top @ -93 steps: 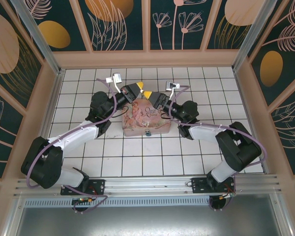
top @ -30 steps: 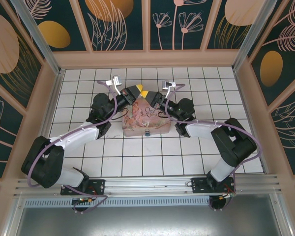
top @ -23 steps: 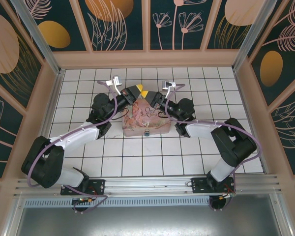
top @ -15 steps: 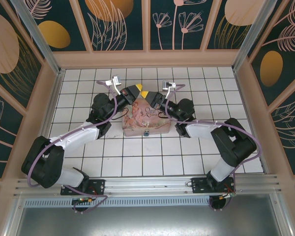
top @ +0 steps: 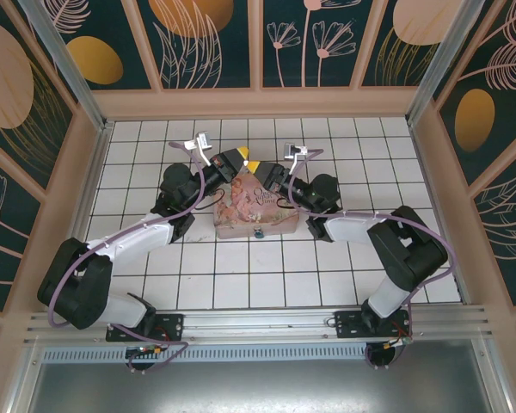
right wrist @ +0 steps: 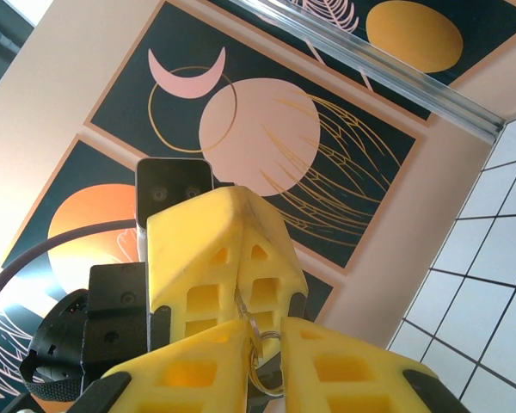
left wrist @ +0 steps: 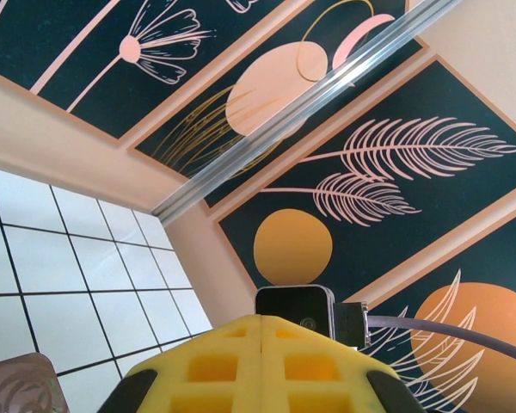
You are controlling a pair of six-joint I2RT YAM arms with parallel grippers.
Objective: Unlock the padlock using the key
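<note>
Over box (top: 256, 217), left tool (top: 241, 156) beside right tool (top: 254, 164)

Robot test cell, lab-type rig. Boxed enclosure: white gridded tabletop (top: 198, 284), walls of printed dark-teal botanical panels (top: 211, 52) in pale frames, aluminium corner post (top: 69, 64). Slotted aluminium rail (top: 267, 323) along near edge; two arm bases (top: 146, 327) bolted on.

Reads bright, evenly lit from overhead; faint soft shadows on tiled floor (top: 267, 275); sharp, edges slightly bowed; blown white at 11 o'clock, right wrist.
</note>
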